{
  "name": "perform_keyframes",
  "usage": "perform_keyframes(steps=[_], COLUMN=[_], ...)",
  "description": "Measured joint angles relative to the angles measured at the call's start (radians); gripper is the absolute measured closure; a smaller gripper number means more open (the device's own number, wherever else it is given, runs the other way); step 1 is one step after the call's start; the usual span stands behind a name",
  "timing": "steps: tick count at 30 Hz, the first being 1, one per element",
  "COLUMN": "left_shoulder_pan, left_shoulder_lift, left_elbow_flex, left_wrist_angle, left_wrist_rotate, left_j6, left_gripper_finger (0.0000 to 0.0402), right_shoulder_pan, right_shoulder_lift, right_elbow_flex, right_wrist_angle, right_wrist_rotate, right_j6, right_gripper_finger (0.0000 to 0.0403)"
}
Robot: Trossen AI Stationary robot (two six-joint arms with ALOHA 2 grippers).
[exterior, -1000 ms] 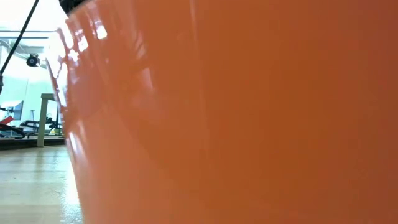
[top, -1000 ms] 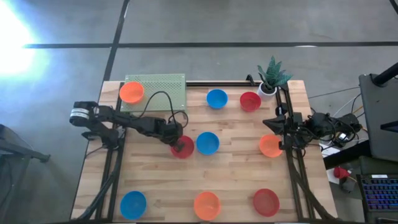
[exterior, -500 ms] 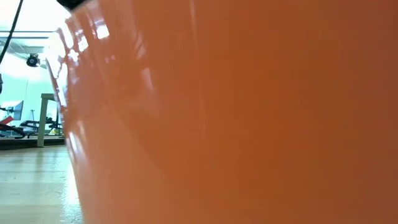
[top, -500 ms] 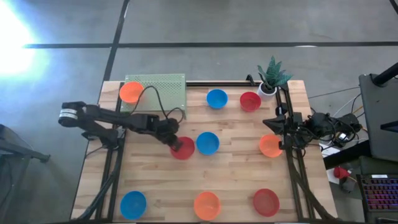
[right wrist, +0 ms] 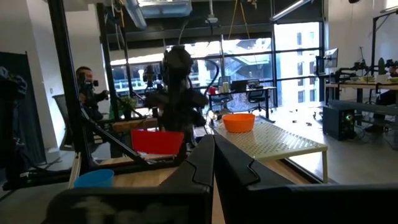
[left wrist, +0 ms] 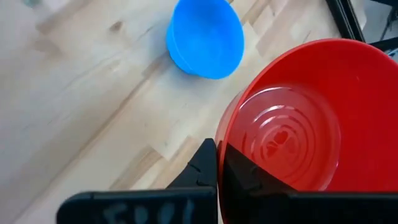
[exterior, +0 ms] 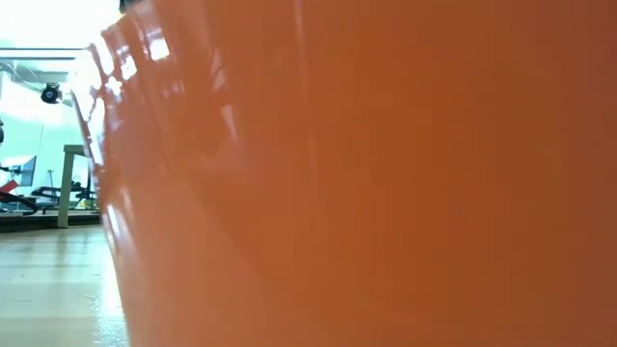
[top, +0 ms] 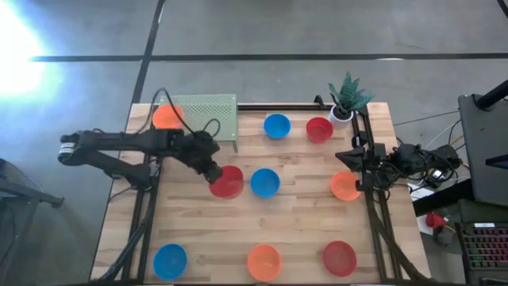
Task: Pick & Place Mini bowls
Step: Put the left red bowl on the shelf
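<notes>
The left pincer [top: 213, 172], clamped tight on the near rim of a red mini bowl [top: 227, 182], had lifted it off the wooden surface [top: 302, 218] and drawn it back toward the left side, where a moment earlier the same bowl sat lower and closer to the blue mini bowl [top: 265, 183] at the centre. The left wrist view showed the red bowl's wall pinched between the two dark fingers [left wrist: 205, 168], tilted up, with the blue bowl [left wrist: 205, 37] left behind on the wood; the arm had folded back over that second, its elbow swinging out past the surface's left edge. That shift suggested the pick was complete and the carry under way, probably toward the green perforated tray [top: 208, 115] at the back left, where an orange mini bowl [top: 166, 117] already rested, though the destination could not be confirmed. The right pincer [top: 349, 157] stayed parked, fully shut and empty, at the right edge beside another orange bowl [top: 344, 186]. Five other bowls were unmoved: blue [top: 276, 125] and red [top: 319, 129] at the back near the potted plant [top: 346, 98], and blue [top: 169, 260], orange [top: 264, 261] and red [top: 339, 258] along the front. The low view was filled by an orange bowl wall [exterior: 386, 193].
</notes>
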Motion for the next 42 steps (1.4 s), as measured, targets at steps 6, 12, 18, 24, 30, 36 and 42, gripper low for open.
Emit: perform_keyframes(steps=[6,12,18,24,30,36,42], left_shoulder_pan=[0.046,0.161,0.345,0.527,0.677,0.779,0.81], left_shoulder_lift=[0.007,0.04,0.069,0.11,0.178,0.237,0.296], left_elbow_flex=[0.187,0.366,0.469,0.473,0.45,0.442,0.442], left_wrist_angle=[-0.229,-0.448,-0.518,-0.526,-0.527,-0.508,-0.46], left_wrist_rotate=[-0.057,-0.2,-0.252,-0.252,-0.251,-0.251,-0.239], left_j6=[0.095,0.181,0.328,0.499,0.66,0.774,0.843], left_gripper_finger=[0.0401,0.0401,0.0401,0.0401,0.0401,0.0401,0.0401], right_shoulder_pan=[0.0,0.0,0.0,0.0,0.0,0.0,0.0], right_shoulder_lift=[0.0,0.001,0.0,0.0,0.0,0.0,0.0], right_elbow_flex=[0.0,0.0,0.0,0.0,0.0,0.0,0.0], right_wrist_angle=[0.0,0.0,0.0,0.0,0.0,0.001,0.001], right_wrist_rotate=[0.0,0.0,0.0,0.0,-0.001,-0.001,-0.001], right_j6=[0.001,0.003,0.001,-0.004,0.001,0.002,0.0], right_gripper_finger=[0.0394,0.0394,0.0394,0.0394,0.0394,0.0394,0.0394])
